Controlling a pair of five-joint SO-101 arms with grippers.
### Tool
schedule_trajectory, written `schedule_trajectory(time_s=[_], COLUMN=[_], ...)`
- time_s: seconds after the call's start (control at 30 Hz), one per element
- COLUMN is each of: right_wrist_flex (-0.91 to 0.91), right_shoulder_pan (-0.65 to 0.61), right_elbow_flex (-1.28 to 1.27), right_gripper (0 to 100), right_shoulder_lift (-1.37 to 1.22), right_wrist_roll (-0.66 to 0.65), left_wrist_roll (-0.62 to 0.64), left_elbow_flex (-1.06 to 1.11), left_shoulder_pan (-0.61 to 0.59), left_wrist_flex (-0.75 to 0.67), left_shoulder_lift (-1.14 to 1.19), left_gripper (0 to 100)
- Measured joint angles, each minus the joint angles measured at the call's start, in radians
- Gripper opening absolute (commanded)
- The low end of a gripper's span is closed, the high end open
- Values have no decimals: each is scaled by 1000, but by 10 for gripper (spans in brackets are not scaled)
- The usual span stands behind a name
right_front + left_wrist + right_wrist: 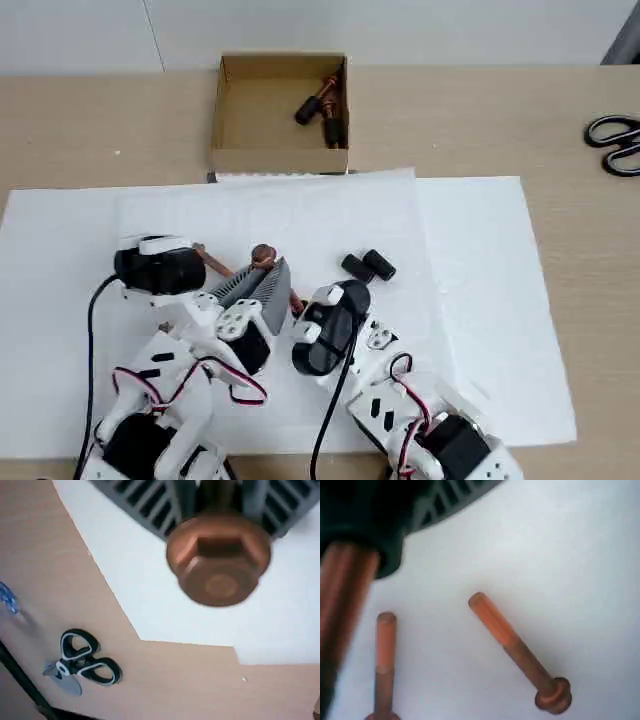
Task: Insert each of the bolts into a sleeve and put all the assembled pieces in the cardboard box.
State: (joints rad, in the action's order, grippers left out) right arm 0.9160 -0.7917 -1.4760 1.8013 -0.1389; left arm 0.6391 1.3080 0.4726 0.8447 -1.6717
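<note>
My left gripper (262,278) is shut on a copper bolt (262,255) just below its hexagonal head (218,560), with grey ribbed fingers (135,500) on both sides. The bolt's shaft slants toward the right arm (330,325). In the right wrist view, my right gripper (385,530) holds a black sleeve (360,525), and a copper shaft (340,605) runs out of it. Two loose bolts (517,652) (384,665) lie on the white paper below. Two loose black sleeves (368,266) lie side by side right of the grippers. The cardboard box (232,110) at the back holds assembled pieces (322,105).
White paper (470,300) covers the table's middle. Another bolt (212,262) pokes out beside the left arm's black motor. Scissors (615,143) lie at the far right edge of the wooden table, also seen as scissors (82,662) in the left wrist view.
</note>
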Motion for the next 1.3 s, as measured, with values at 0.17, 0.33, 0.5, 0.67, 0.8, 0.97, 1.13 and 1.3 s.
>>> schedule_trajectory(time_s=[0.17,0.33,0.5,0.67,0.8,0.97,1.13,1.3], right_wrist_flex=[-5,-5,-3,-3,-3,-3,-3,-3], right_shoulder_pan=[-9,-9,-11,-8,-9,-9,-11,-11], right_elbow_flex=[0,-2,-5,-5,-2,11,11,8], right_gripper=[2,2,2,2,2,2,2,2], right_shoulder_lift=[0,0,-3,-3,-3,-3,-3,-6], right_wrist_roll=[0,0,0,3,3,3,3,3], left_wrist_roll=[0,0,-69,-92,-127,-155,-158,-203], left_elbow_flex=[18,21,15,15,18,17,32,54], left_shoulder_pan=[-3,-3,18,66,74,77,77,78], left_wrist_flex=[-26,-11,92,140,155,193,210,210], left_shoulder_lift=[0,0,-15,-15,-14,-14,-15,-17], left_gripper=[6,6,6,6,6,6,6,6])
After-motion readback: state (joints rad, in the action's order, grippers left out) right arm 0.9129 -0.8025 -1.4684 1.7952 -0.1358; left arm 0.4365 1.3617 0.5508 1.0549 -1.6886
